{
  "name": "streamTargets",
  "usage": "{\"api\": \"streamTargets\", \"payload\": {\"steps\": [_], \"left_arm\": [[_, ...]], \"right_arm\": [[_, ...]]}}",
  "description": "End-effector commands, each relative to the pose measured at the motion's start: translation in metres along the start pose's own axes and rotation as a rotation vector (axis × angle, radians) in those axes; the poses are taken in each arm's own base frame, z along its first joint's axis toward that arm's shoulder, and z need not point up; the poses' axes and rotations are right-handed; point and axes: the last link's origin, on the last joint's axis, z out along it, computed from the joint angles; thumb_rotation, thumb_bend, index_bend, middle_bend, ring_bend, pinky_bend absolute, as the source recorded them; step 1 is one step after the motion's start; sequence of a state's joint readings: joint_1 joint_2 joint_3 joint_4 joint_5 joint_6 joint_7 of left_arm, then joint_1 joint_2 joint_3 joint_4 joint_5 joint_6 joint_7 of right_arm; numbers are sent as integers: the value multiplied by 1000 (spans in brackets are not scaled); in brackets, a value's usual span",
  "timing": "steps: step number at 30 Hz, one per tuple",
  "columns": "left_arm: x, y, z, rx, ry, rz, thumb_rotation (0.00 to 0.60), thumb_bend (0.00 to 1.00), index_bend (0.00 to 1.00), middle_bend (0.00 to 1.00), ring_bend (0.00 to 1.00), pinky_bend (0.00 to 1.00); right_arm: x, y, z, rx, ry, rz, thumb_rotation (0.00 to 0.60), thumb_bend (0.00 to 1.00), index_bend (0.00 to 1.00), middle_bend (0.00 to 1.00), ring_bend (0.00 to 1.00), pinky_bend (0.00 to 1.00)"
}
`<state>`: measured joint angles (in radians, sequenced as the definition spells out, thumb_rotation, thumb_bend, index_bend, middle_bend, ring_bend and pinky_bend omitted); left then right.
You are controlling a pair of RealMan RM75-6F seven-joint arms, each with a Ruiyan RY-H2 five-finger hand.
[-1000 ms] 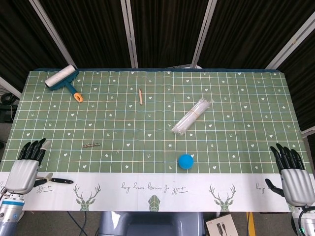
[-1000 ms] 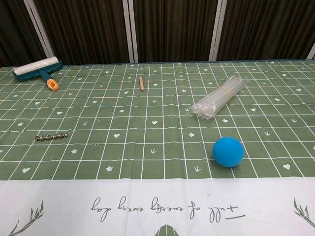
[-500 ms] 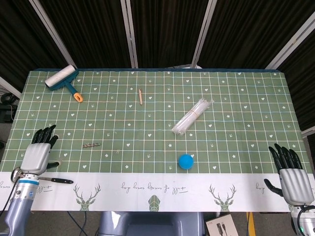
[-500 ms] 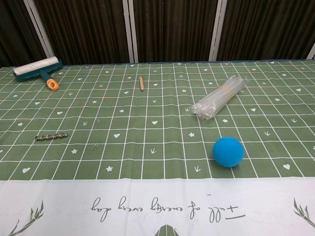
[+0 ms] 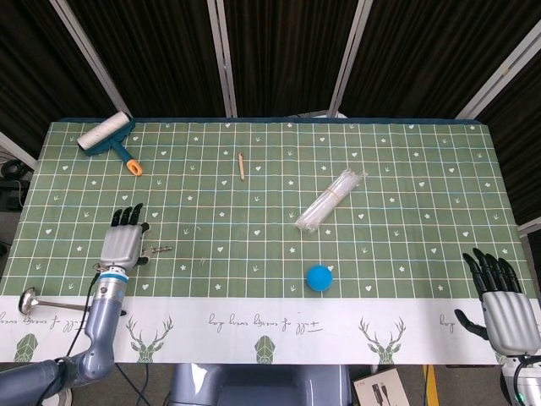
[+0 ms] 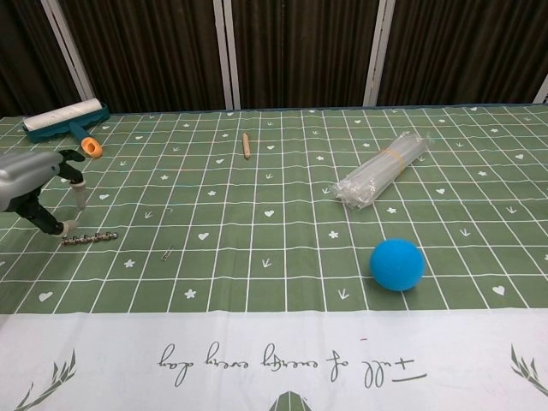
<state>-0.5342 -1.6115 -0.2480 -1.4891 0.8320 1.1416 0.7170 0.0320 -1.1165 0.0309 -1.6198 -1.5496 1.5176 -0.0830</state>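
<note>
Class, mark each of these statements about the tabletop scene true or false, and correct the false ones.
1. The left hand hovers beside the small metal drill bit. True.
2. The round blue ball lies inside the clear plastic bundle of straws. False: it lies apart from the bundle, nearer the white border of the green checked tablecloth.
3. The right hand holds the thin wooden stick. False: it holds nothing, fingers apart, at the table's near right corner.
4. The white lint roller with teal and orange handle lies at the far left corner. True.
</note>
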Motion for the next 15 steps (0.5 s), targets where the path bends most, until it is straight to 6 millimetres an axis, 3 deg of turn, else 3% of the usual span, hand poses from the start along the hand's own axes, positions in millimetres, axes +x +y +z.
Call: {"api": "streamTargets", "payload": {"steps": [1, 15], "left_arm": [[-5, 10, 4, 1, -3, 8, 600, 291, 482, 0, 0, 0], [-18, 30, 12, -8, -12, 44, 600, 292, 502, 0, 0, 0]], "right_arm": [[0, 0, 0, -1, 0, 2, 600, 111, 0, 0, 0, 54], [0, -1, -1, 1, -3, 4, 600, 109, 0, 0, 0, 54]]}}
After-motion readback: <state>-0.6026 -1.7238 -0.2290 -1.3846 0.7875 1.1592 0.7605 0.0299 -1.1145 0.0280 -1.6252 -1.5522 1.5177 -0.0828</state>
